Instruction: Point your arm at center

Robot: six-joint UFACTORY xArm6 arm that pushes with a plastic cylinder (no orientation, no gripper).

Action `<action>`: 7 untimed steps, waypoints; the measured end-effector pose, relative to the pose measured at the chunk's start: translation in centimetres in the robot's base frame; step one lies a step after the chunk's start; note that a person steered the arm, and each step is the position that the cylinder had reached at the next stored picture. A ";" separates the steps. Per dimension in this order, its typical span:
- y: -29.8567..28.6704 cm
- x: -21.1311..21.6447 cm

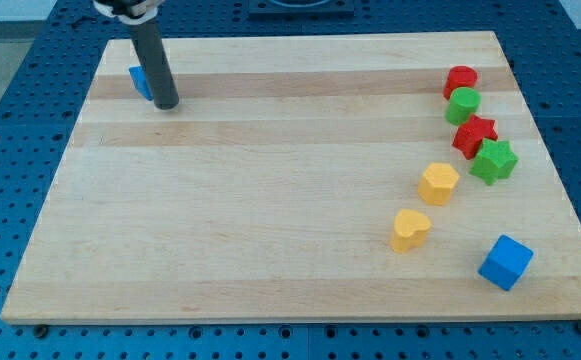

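While hiding a blue block (139,80), my tip (166,104) touches bare wood.

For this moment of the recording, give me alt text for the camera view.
My tip rests near the wooden board's top-left corner, beside a partly hidden blue block. Seven blocks cluster at the view's right: red and green cylinders, red and green stars, yellow hexagon, yellow heart, blue cube.
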State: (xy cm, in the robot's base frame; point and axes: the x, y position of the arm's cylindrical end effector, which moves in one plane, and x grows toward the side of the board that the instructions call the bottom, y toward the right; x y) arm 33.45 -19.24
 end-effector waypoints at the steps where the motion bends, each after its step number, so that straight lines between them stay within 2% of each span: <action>1: -0.1 0.1; 2: -1.5 -2.8; 4: -1.7 -4.1; 5: 3.9 -1.8; 6: 5.9 -0.3; 7: 10.7 5.1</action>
State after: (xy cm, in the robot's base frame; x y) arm 38.51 -8.52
